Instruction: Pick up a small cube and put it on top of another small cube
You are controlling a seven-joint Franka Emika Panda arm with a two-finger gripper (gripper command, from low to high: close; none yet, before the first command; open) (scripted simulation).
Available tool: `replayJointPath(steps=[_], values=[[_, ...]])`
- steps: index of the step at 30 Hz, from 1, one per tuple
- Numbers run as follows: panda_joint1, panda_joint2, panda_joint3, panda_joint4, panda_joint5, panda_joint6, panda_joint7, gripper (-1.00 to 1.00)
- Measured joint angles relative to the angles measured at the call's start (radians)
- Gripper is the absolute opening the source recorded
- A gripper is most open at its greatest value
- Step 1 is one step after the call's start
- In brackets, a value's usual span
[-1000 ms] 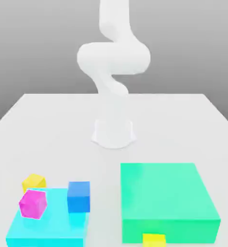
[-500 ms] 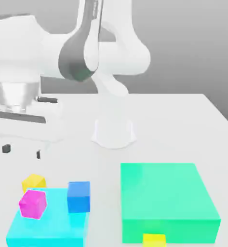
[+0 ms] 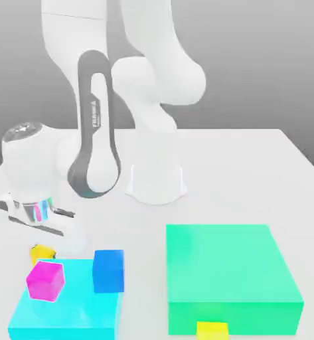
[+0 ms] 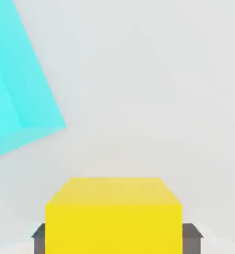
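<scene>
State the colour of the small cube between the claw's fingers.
Golden yellow; the small cube shows best in the hand view.

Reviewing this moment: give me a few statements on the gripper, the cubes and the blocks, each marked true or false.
1. The gripper is shut on the small golden-yellow cube. True.
2. The magenta cube rests on the green block. False: it sits on the cyan block.
3. The blue cube sits on the cyan block. True.
4. The held cube is already stacked on the other yellow cube. False: that one lies apart, in front of the green block.
</scene>
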Motion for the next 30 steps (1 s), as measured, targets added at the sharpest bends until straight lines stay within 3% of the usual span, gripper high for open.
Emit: replayJointPath(steps=[3, 8, 22, 26, 27, 30], values=[[0.012, -0.018, -0.016, -0.005, -0.019, -0.013, 0.014, -1.0], [0.087, -0.189, -0.135, -0.044, -0.207, -0.141, 0.155, -1.0], [0.32, -0.459, 0.038, 0.102, -0.338, -0.549, 0.764, -1.0], [0.336, -0.365, 0.054, 0.091, -0.333, -0.445, 0.799, -1.0], [0.339, -0.333, 0.053, 0.085, -0.329, -0.407, 0.797, 1.0], [0.341, -0.333, 0.053, 0.085, -0.329, -0.407, 0.797, 1.0]])
